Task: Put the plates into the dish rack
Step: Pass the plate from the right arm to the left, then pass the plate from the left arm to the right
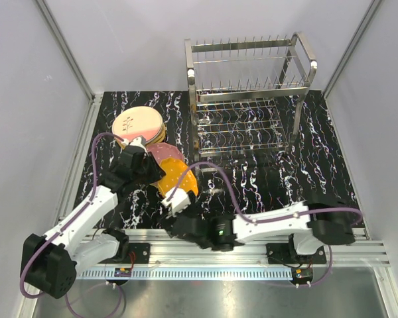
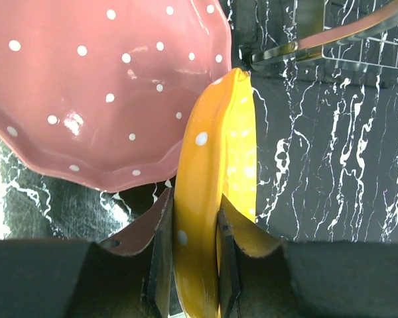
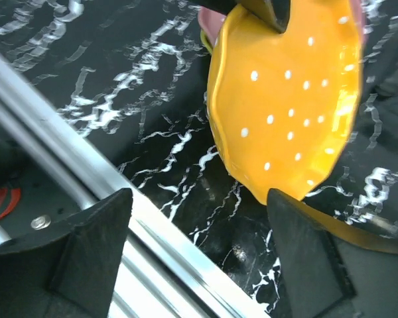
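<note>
My left gripper (image 2: 196,248) is shut on the rim of the dotted orange plate (image 2: 215,159) and holds it on edge, tilted above the table. In the top view this plate (image 1: 179,180) is at centre left, with my left gripper (image 1: 143,159) at its far-left rim. A dotted pink plate (image 2: 99,86) lies just beyond it (image 1: 167,152). A stack topped by a cream leaf plate (image 1: 136,123) sits at the back left. My right gripper (image 1: 179,204) is open and empty just in front of the orange plate (image 3: 285,93). The steel dish rack (image 1: 249,93) stands at the back right, with no plates in it.
The aluminium rail (image 3: 152,232) at the table's near edge runs under my right gripper (image 3: 199,248). A foot of the rack (image 2: 318,43) shows to the right of the orange plate. White walls close in the black marbled table (image 1: 305,172) on three sides.
</note>
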`<state>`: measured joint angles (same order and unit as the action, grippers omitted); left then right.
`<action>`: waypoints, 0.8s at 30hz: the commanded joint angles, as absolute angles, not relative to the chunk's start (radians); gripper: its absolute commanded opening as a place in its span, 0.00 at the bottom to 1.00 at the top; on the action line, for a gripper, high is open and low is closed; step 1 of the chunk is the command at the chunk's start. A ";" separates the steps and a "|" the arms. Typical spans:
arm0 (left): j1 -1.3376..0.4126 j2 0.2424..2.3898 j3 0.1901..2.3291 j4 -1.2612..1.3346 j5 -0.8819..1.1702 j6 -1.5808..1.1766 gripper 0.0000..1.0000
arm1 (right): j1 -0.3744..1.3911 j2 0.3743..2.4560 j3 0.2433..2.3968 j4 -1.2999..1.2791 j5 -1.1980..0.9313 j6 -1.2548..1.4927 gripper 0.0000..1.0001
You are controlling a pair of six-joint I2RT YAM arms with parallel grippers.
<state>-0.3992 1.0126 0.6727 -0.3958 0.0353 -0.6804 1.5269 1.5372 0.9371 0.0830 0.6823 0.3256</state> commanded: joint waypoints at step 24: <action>-0.463 0.746 0.772 -0.465 0.141 -0.784 0.00 | 1.569 1.924 1.365 -0.551 1.235 0.644 0.79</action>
